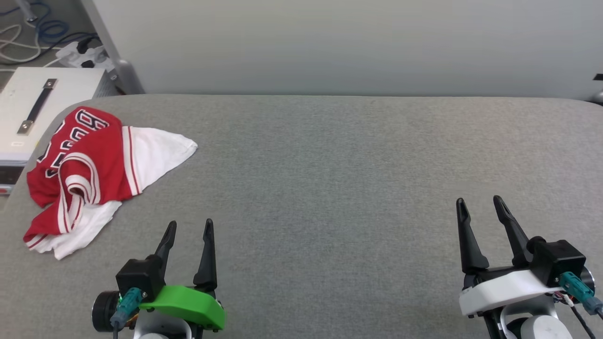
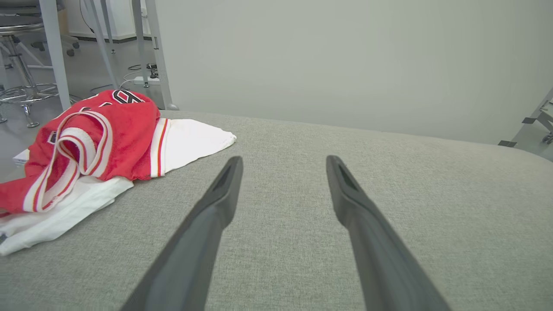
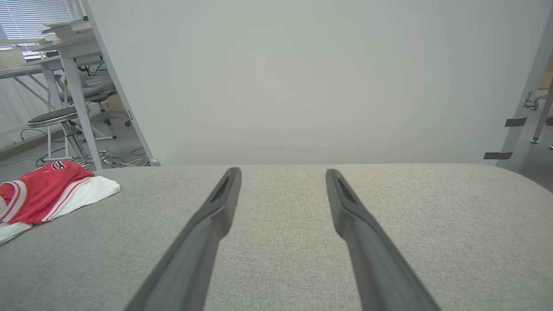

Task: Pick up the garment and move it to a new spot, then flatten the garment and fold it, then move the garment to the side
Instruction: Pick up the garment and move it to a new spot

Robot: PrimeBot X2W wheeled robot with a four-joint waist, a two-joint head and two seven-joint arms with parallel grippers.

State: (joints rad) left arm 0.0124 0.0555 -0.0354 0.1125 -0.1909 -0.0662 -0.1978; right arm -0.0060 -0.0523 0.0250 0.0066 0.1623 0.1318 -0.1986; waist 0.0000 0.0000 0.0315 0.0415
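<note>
Shows a crumpled red jersey shirt of thin soft fabric, with white short sleeves, red-white striped trim and black white-outlined lettering, heaped at the left end of a grey cloth-covered table. Places the left gripper, green-cased with two long dark fingers, near the shirt but apart from it, claw spread wide over the cloth. Places the right gripper, white-cased, well apart from the shirt, claw likewise spread wide. Repeats both wide gaps in the wrist views, left gripper and right gripper, with the shirt off to the left. Includes a white box with a black strap handle beside the table's left corner, and a pale wall behind.
</note>
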